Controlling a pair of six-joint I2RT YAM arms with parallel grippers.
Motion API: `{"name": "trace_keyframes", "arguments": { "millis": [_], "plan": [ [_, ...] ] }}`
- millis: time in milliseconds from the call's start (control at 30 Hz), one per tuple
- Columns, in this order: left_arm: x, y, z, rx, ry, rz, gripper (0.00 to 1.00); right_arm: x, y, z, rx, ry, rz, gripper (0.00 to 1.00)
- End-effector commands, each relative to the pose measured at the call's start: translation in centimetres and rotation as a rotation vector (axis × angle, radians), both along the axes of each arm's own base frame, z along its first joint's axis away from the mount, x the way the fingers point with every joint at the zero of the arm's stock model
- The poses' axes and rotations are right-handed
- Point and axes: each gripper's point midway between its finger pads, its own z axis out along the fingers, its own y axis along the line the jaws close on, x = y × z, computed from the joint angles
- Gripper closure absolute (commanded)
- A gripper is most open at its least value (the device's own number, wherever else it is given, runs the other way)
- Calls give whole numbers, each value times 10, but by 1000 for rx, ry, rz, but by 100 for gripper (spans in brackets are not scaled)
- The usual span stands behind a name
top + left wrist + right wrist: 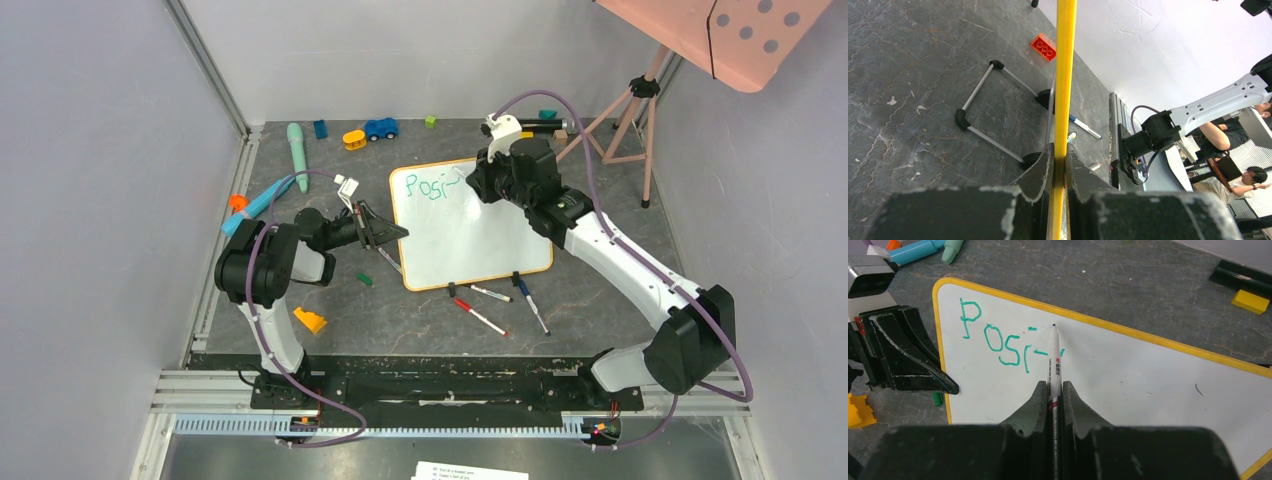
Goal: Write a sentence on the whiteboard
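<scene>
The whiteboard [470, 235] lies on the dark table, white with a yellow frame and two black clip feet on its near edge. Teal letters [993, 340] reading "Posi" and the start of a further letter run along its far left part; they also show in the top view [428, 186]. My left gripper [385, 232] is shut on the board's left frame edge [1064, 85]. My right gripper [1054, 386] is shut on a white marker [1055, 360], whose tip meets the board just right of the letters. In the top view the right gripper [490, 185] hangs over the board's far edge.
Three loose markers [500, 305] lie in front of the board's near edge. A teal pen [297, 155], a blue pen [262, 203], an orange brick [310, 320], a yellow brick and a blue toy car [380, 128] lie left and behind. A tripod [630, 120] stands at the back right.
</scene>
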Motion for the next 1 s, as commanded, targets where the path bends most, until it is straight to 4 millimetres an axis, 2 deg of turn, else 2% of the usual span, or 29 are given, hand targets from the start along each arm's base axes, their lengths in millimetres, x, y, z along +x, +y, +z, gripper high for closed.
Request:
{"name": "trace_keyframes", "arguments": {
  "millis": [0,533,733,967],
  "plan": [
    [2,1,20,-13,-127,1,98,3,2,8,19,-35,8,100],
    [3,0,20,-13,-125,-1,98,-21,-9,-20,20,19,8,100],
    [3,0,20,-13,-124,-3,98,-25,-14,-23,8,22,1,100],
    [4,0,20,-13,-123,-3,98,-21,-20,-17,-18,3,-24,100]
  ]
}}
